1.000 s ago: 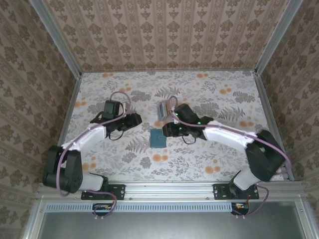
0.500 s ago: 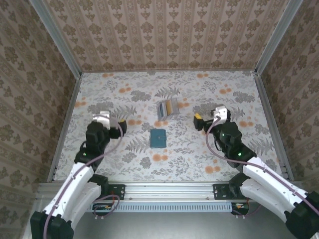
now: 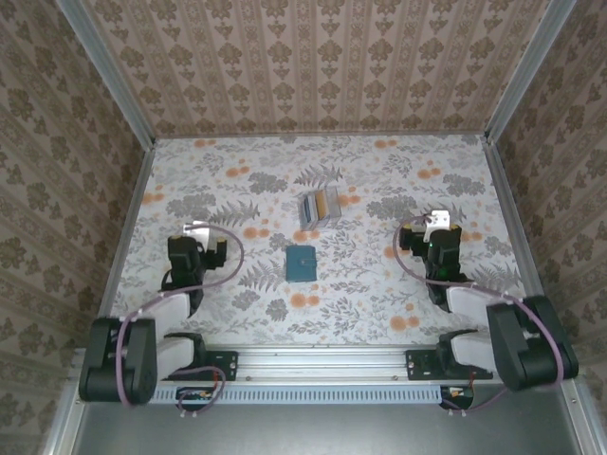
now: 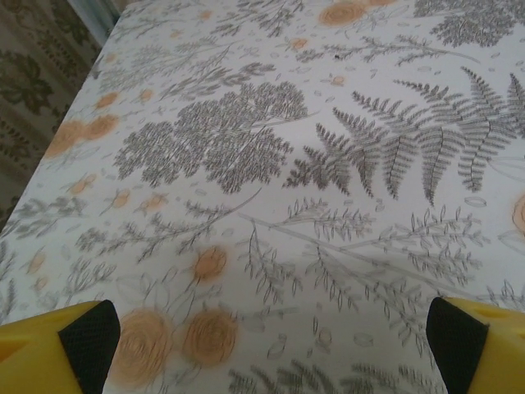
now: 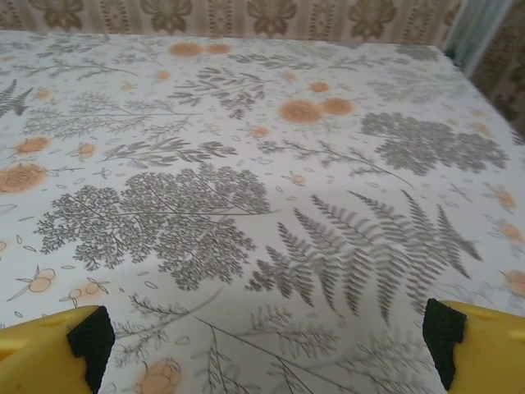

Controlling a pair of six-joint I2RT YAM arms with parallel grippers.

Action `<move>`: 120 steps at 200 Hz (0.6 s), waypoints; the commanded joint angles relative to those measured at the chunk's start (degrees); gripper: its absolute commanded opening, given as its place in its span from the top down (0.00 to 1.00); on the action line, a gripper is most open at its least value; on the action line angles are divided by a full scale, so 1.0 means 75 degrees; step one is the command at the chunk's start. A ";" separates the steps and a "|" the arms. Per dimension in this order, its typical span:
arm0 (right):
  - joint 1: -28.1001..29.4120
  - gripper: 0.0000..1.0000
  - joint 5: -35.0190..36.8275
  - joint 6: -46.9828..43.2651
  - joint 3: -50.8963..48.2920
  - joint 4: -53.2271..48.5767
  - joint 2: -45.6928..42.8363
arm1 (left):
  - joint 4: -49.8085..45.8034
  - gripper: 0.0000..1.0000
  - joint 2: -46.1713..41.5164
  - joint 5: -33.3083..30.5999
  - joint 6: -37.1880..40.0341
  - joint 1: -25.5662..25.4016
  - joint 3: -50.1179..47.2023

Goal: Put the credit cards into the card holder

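The credit cards [image 3: 319, 207] lie in a fanned grey, yellow and blue stack at the middle of the floral table. The teal card holder [image 3: 302, 263] lies flat and folded just in front of them. My left gripper [image 3: 196, 246] moves above the table at the mid left, well away from both. My right gripper [image 3: 426, 233] moves above the table at the mid right, equally far off. In the left wrist view the left gripper [image 4: 271, 353] is open over bare cloth, its black pads [image 4: 86, 341] wide apart. The right gripper [image 5: 267, 345] is also open with nothing between its pads [image 5: 443, 336].
Patterned walls with metal rails [image 3: 133, 218] enclose the table on the left, right and back. The arm bases sit on the front rail [image 3: 322, 360]. Floral cloth [image 3: 379, 284] stretches between the grippers and the two items.
Both arms have moved outward from the middle, the left one to the mid left, the right one to the mid right. Cards and holder stayed put.
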 commanded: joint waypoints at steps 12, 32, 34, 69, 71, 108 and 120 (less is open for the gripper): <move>-0.0662 0.00 -0.1286 0.0032 0.0633 0.1824 0.1688 | 0.0449 0.00 0.0970 0.0963 0.0346 0.0306 0.1223; -0.1050 0.00 -0.1816 0.0350 0.0898 0.1211 0.1709 | 0.0026 0.00 0.1208 0.1162 0.0471 0.0207 0.1577; -0.1064 0.00 -0.1865 0.0357 0.0876 0.1361 0.1769 | 0.0008 0.00 0.1200 0.1153 0.0447 0.0206 0.1582; -0.1057 0.00 -0.1951 0.0313 0.0911 0.1536 0.1907 | 0.2002 0.00 0.1391 0.1209 -0.0451 0.0377 0.0807; -0.1057 0.00 -0.1951 0.0313 0.0935 0.1445 0.1885 | 0.2105 0.00 0.1448 0.1214 -0.0452 0.0398 0.0789; -0.0977 0.00 -0.2004 0.0184 0.1345 0.0671 0.1903 | 0.2181 0.00 0.2518 0.1589 -0.0495 0.0613 0.1223; -0.0965 0.00 -0.1990 0.0172 0.1336 0.0704 0.1903 | 0.2099 0.00 0.2728 0.1346 -0.0587 0.0636 0.1455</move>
